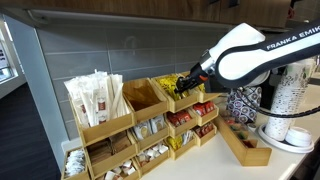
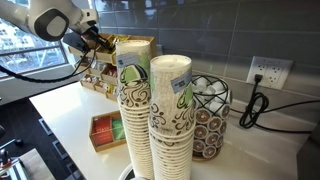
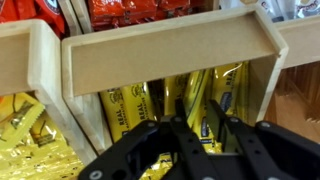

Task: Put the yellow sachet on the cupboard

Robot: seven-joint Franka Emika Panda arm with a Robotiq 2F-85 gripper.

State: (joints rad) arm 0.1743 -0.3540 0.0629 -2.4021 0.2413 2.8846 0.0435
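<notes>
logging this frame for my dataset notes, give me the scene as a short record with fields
arm: white robot arm reaching into the tiered light-wood organiser of bins
end effector: black end effector low at one bin, right at the slim bright yellow stick sachets; grip state unclear
bin beyond: red-orange packets
destination: pale off-white counter top
task status: sachets not yet out of the bin
also present: stacks of patterned paper cups
</notes>
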